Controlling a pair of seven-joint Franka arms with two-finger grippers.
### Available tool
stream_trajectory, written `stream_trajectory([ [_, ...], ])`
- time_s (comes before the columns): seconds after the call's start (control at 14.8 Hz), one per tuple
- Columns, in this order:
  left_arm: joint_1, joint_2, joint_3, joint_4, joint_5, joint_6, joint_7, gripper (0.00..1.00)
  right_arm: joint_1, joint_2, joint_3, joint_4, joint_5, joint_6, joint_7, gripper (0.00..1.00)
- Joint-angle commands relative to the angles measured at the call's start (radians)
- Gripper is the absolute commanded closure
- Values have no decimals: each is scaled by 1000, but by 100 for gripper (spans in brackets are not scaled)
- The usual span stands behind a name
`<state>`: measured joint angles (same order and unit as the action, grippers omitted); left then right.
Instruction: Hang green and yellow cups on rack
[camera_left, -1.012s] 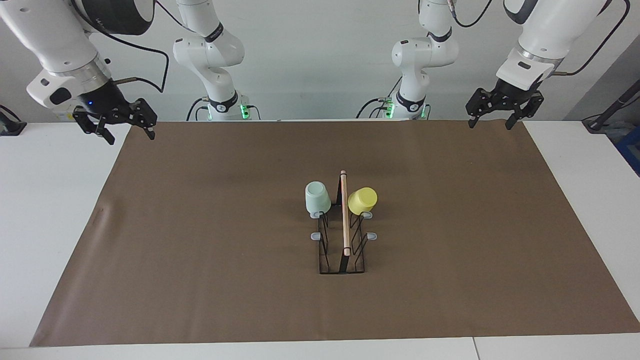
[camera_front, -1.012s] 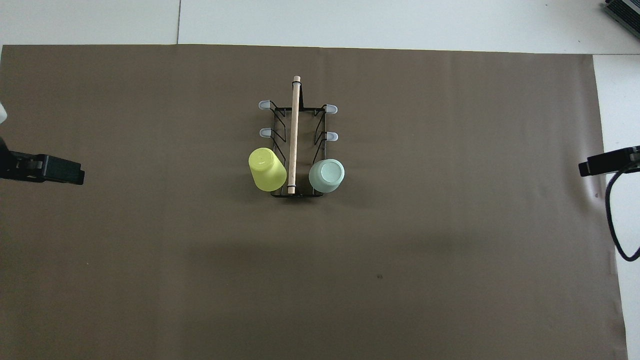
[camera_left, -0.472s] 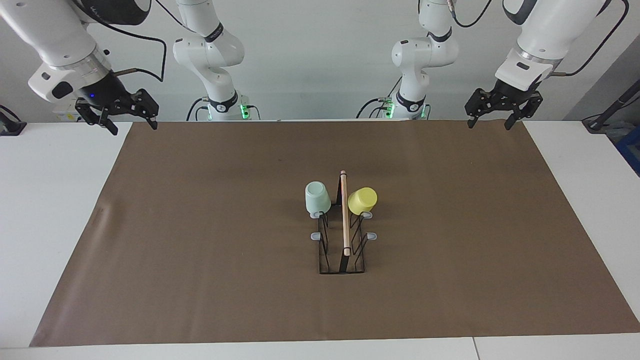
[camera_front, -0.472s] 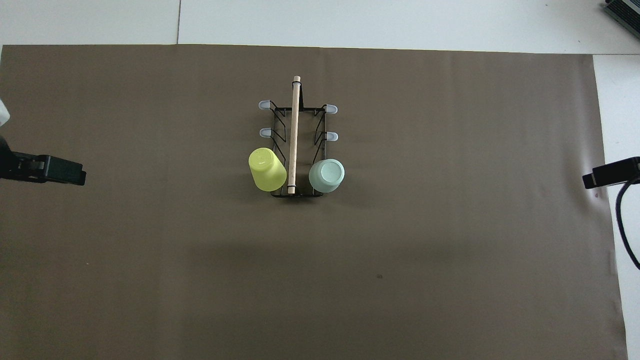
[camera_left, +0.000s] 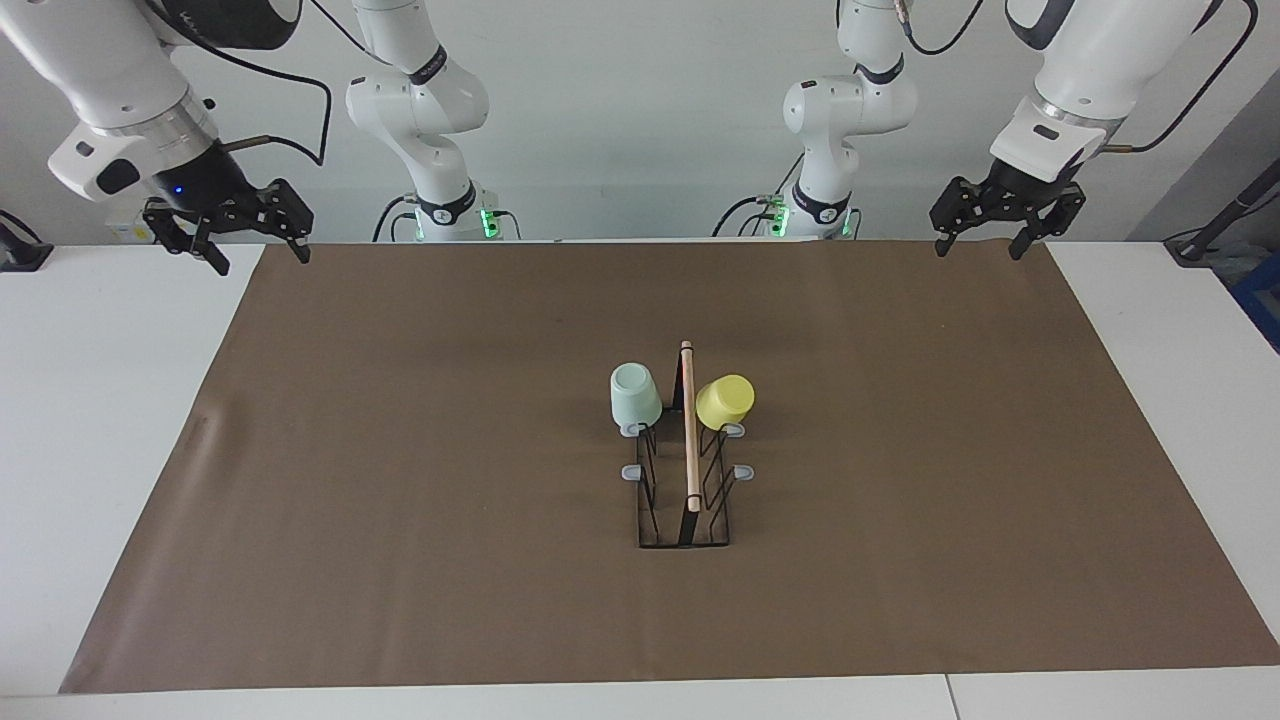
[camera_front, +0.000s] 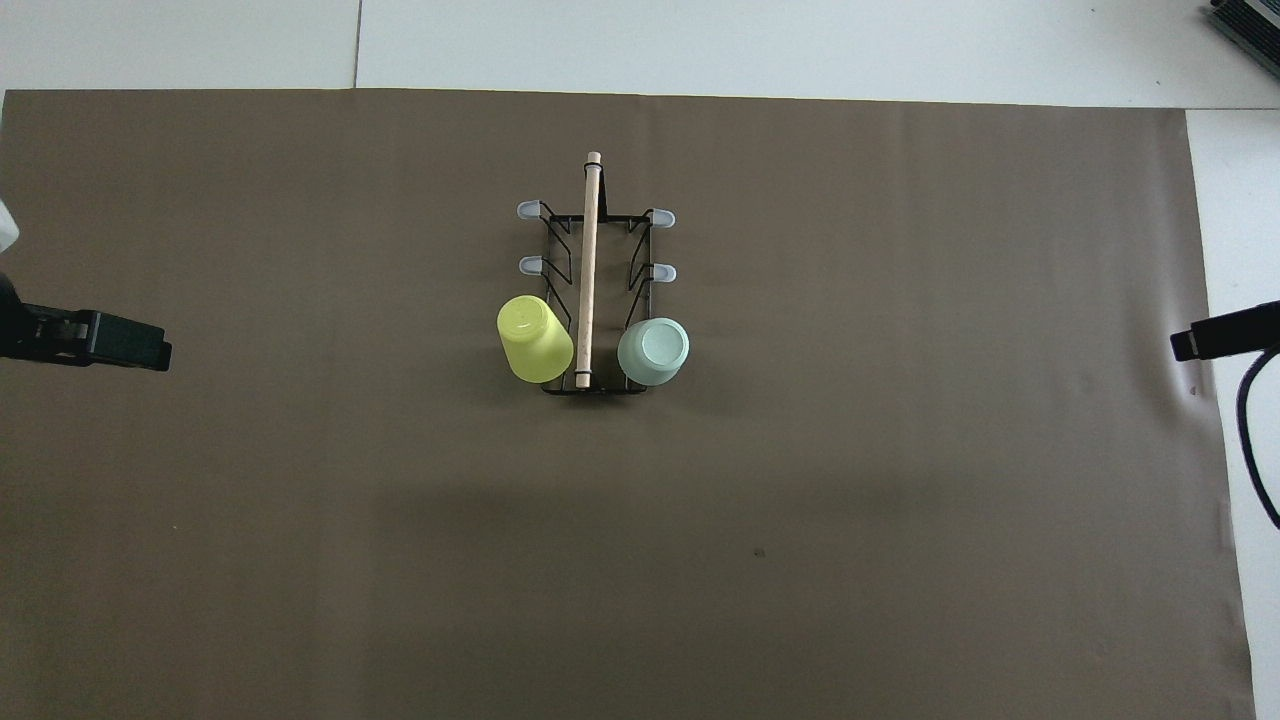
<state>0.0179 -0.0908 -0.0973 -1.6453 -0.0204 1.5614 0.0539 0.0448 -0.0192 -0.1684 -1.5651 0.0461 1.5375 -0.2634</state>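
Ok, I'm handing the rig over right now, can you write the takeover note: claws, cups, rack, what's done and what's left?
Left claw: open, holding nothing, raised over the mat's corner at the left arm's end.
Right claw: open, holding nothing, raised over the mat's edge at the right arm's end.
Rack: mid-mat. Green cup and yellow cup both sit upturned on the prongs nearest the robots, one each side of the wooden rod.
Done: both cups hung.
Left: nothing apparent; both arms wait.

No readable text, labels or numbers anywhere.

Robot lab: twin arms (camera_left: 420, 90), bench (camera_left: 100, 400)
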Motion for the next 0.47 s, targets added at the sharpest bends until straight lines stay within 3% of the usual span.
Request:
stream_trajectory([
  [0.0,2,-35,2,-44,-12,23,1,0,-10,5,3,13,3,12,-27,0],
  [0.4,2,-35,2,-45,-12,22,6,0,-3,4,4,-3,3,12,-37,0],
])
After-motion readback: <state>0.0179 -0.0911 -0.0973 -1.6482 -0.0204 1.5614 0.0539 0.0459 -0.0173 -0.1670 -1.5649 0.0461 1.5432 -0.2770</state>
